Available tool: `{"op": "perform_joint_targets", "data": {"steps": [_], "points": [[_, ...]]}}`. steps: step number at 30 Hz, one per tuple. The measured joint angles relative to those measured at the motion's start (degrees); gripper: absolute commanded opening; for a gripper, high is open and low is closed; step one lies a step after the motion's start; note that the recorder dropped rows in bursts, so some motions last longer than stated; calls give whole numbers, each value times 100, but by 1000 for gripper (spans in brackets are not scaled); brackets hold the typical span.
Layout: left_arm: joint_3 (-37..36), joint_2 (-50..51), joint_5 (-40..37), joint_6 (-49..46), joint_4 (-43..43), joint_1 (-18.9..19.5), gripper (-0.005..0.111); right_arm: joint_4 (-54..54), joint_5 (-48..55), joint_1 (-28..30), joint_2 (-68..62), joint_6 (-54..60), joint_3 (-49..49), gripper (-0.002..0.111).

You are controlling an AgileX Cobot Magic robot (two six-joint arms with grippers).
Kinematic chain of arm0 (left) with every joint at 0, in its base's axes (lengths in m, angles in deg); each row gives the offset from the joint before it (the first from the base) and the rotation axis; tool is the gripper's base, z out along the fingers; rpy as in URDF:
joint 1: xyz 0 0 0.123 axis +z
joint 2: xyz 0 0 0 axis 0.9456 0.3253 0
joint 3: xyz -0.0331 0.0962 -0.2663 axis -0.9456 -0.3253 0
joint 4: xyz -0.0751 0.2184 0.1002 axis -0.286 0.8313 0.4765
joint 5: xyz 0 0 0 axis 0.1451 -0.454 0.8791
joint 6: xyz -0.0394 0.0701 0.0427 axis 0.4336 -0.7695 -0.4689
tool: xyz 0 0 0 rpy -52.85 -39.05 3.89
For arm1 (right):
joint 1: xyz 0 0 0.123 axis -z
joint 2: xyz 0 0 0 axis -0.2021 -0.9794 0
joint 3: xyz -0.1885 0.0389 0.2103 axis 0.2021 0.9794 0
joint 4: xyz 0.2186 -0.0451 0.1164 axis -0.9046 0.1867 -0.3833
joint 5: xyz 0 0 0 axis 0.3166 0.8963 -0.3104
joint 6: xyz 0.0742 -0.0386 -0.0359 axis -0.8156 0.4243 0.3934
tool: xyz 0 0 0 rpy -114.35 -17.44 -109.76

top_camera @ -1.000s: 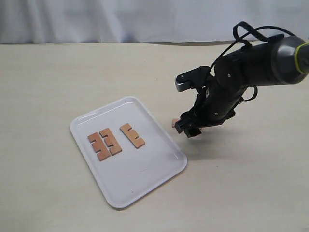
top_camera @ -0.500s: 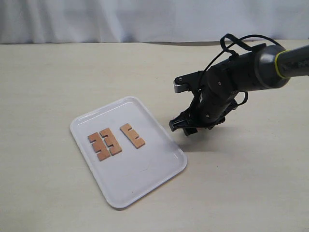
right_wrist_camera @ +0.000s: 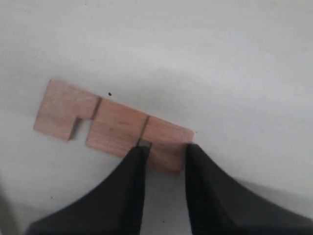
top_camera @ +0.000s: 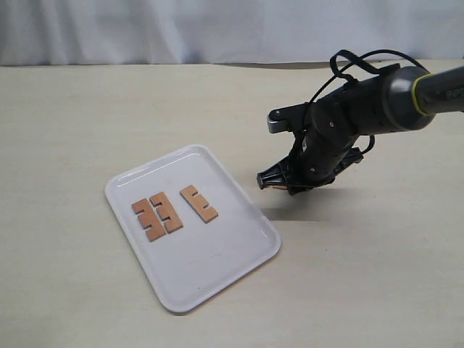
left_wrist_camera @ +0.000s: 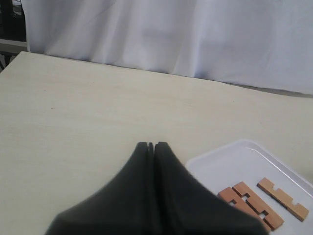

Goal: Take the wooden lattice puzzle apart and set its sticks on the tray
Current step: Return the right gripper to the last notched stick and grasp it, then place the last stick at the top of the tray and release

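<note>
The white tray (top_camera: 210,254) lies left of centre, and three notched wooden sticks rest on it: one alone (top_camera: 199,204) and two side by side (top_camera: 166,212) (top_camera: 147,220). My right gripper (top_camera: 267,181) hovers just off the tray's right edge. In the right wrist view it (right_wrist_camera: 165,148) is shut on one end of the fourth stick (right_wrist_camera: 115,125), whose notches show. No assembled lattice is in view. My left gripper (left_wrist_camera: 153,145) is shut and empty over bare table; beyond it are the tray's corner (left_wrist_camera: 230,164) and the sticks (left_wrist_camera: 282,198).
The beige tabletop (top_camera: 87,109) stretches around the tray. A white curtain (top_camera: 181,29) hangs behind the table's far edge. The right arm's dark body and cables (top_camera: 362,101) rise at the right.
The right gripper, now closed on the stick, has shifted a little left toward the tray's edge and its wrist has turned. The three sticks on the tray have not moved.
</note>
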Motion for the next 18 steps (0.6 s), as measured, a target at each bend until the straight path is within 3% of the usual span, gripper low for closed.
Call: {"op": "perform_joint_targets", "data": {"steps": [2,18], "points": [[0,0,0,0,0,0,0,15,0,0,0,0,0,4],[0,0,0,0,0,0,0,25,-17,-144,700,40,0,4]]}}
